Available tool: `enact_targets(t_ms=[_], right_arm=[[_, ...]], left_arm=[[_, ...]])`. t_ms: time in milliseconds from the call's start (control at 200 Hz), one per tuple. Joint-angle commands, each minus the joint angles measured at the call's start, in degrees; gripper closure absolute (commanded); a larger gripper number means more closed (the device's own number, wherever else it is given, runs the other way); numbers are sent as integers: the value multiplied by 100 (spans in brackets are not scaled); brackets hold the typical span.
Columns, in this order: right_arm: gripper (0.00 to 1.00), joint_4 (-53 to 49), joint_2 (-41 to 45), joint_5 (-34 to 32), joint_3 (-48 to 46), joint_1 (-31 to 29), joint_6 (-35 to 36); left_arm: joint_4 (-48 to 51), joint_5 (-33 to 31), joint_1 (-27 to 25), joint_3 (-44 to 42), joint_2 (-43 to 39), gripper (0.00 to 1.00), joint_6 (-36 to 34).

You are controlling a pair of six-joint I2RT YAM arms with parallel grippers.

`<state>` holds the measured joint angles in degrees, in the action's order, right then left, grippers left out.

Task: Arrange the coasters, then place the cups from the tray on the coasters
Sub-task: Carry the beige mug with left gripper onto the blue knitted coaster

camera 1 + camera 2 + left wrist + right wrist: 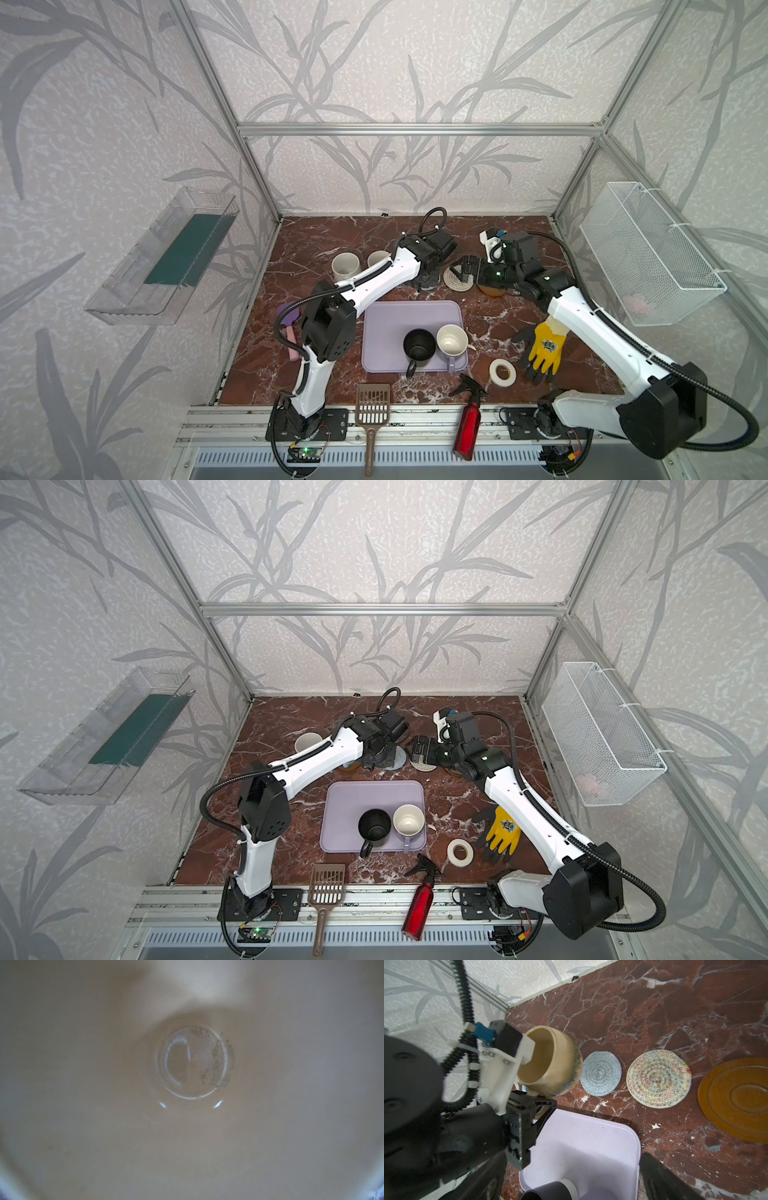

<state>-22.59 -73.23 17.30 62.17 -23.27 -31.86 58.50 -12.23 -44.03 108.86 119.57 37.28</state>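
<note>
The red-brown marbled table (332, 232) carries the lavender tray (390, 324) near its middle, with a white tape roll (502, 372) and a yellow-and-black glove (544, 349) to the tray's right. Behind the tray, a grey-blue coaster (601, 1073), a cream zigzag coaster (658, 1081) and an amber coaster (735, 1099) lie in a row, not touching.

The left arm (374, 282) reaches from the near edge, past the left side of the flat lavender plastic tray (386, 324), to just beyond its far edge, with the wrist bent downward. The left gripper (544, 1103) is clamped on a squat cream-yellow mug (560, 1064). The right arm (582, 316) stretches beyond the tray's far right corner. The right gripper (460, 270) points toward the left one, jaws spread wide and empty.
</note>
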Motion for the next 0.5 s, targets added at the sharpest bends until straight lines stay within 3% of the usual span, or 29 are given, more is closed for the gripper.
enact_targets(t_ms=[0,215,495], right_arm=[[1,202,-46,125,-141,33,82],[1,265,-218,229,-258,129,145],[1,396,-145,226,-418,252,153]], left_arm=[[48,-194,61,564,209,100,192],[330,-407,86,1116,852,100,260],[100,-269,129,942,1033,100,342]])
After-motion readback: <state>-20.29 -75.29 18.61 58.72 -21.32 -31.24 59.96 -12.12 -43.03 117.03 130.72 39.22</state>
